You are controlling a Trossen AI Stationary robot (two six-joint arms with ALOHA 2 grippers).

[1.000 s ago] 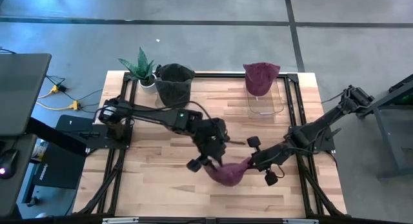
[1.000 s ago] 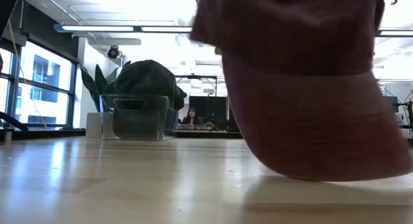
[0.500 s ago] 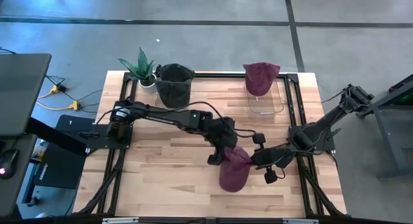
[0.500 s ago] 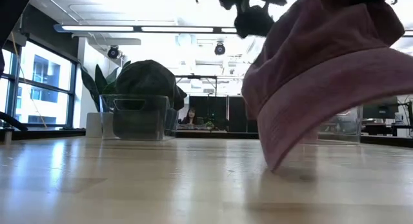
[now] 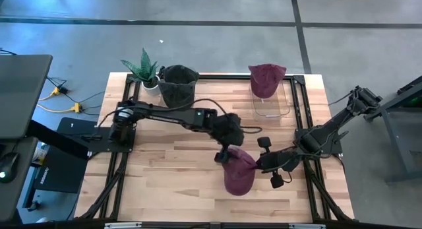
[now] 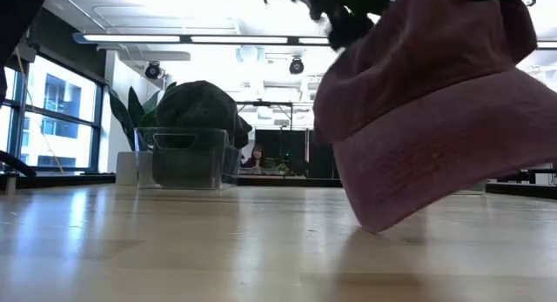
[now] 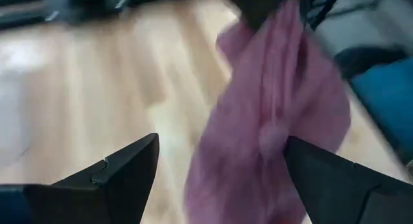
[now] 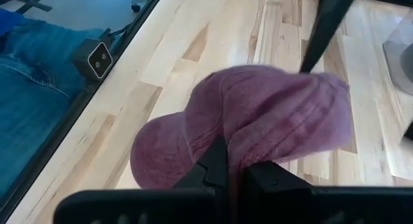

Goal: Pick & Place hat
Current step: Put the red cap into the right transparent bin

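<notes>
We see that the pink hat is about as low as it was half a second ago — in the low view its brim edge still touches the wooden desk, though before it hung a bit more tilted. From above, the hat lies near the front middle of the desk, much where it was.

The left gripper has pulled back a little toward the middle of the desk. Its arm reaches across from the left side, and its wrist hangs just over the hat's back edge. In the left wrist view its two dark fingers stand wide apart with the hat between and beyond them, so its jaws are released.

The right gripper comes in low from the right side, its arm bent down toward the desk. In the right wrist view its jaws are clenched on a fold of the hat's cloth.
</notes>
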